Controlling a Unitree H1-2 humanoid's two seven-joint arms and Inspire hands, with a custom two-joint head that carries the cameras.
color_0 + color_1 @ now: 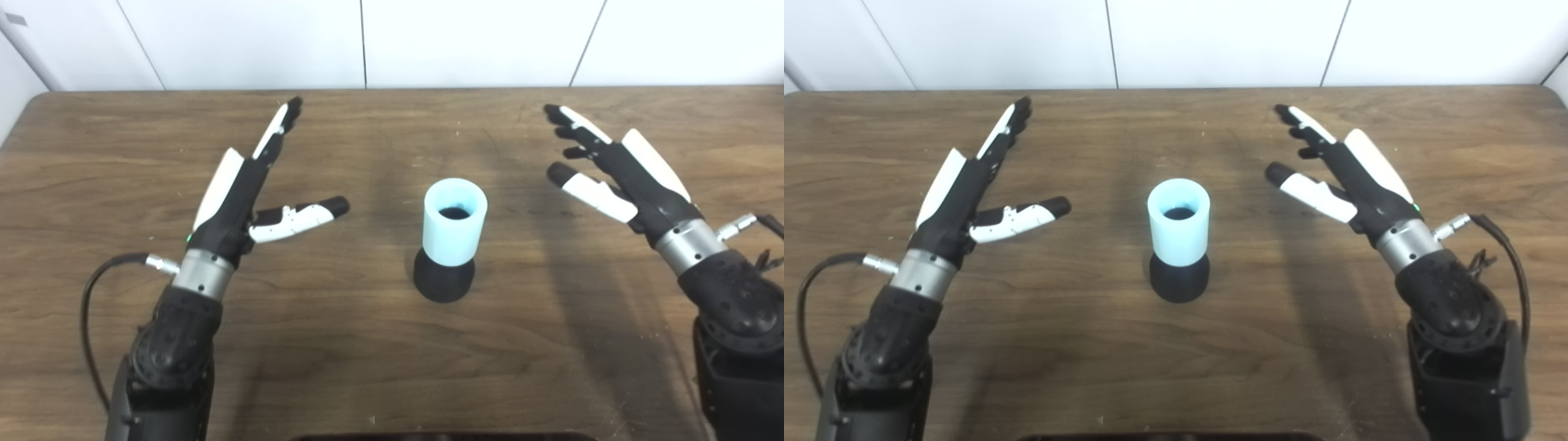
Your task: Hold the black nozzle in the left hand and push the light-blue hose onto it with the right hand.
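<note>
— Left eye view first: where does everything sit?

— The light-blue hose stands upright at the middle of the tabletop, already seated over the black nozzle, whose flared base rests on the wood beneath it. Looking down the bore, a dark end shows inside.

— And the hands?

— Both hold nothing. The left hand hovers well to the left of the pair, fingers stretched and spread, thumb pointing toward the hose. The right hand mirrors it on the other side, likewise spread and clear of everything.

— So what would you advise?

— By my reading the joint looks made, so any further step is a check of seating. I would bring the left hand low to clasp the black base only, leaving the blue wall free. The right hand should then close around the hose and press straight down along its axis, since a slanted push could tip the pair.
</note>
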